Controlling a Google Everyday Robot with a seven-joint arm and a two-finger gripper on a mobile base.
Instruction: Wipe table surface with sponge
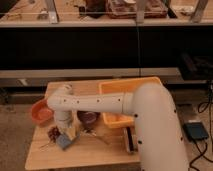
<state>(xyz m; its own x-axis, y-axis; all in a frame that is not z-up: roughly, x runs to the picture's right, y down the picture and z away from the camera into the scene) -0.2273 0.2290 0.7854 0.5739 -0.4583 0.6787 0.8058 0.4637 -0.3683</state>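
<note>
1. Saw the end effector [69,132] low over the worktop [100,153]; its grip was shut
2. Found the sponge [64,142] directly beneath it, touching its tip
3. Noted a red bowl [40,111] to its left, an orange bin [128,95] to its right
</note>
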